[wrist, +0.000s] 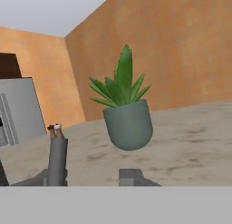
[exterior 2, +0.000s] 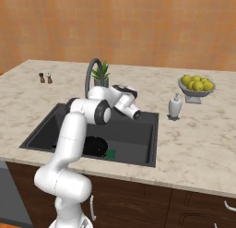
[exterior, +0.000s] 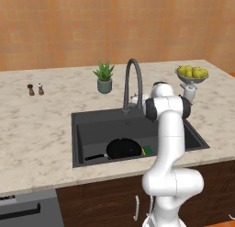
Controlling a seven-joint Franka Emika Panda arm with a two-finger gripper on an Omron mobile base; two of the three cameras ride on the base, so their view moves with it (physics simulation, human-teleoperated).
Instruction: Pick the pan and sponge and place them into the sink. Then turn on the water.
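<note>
Resting inside the large dark grey rectangular sink (exterior: 92, 129), near its front wall: round, shallow, all-black frying pan (exterior: 123, 148) with thin handle pointing left in the left base view. Lying just beside the pan's right edge, seemingly touching it: small rectangular sponge with green top over yellow layer (exterior: 147, 150) (seen as a green patch in the right base view, next to the pan). Standing at the sink's back rim: tall dark arched gooseneck faucet (exterior: 132, 81), with no stream running from its tip. Raised above the sink behind the faucet: white arm's hand, hiding the pincer from both base views. Looking out level over the marbled beige desk (exterior: 41, 129) in the hand view, towards a spiky green plant in a rounded grey-green pot (wrist: 127, 119). The pincer is spread wide, with nothing held. Sitting further off on the desk: two small brown-and-white shakers (exterior: 36, 89), white soap dispenser (exterior 2: 174, 107), grey footed bowl of yellow-green fruits (exterior 2: 196, 86).
</note>
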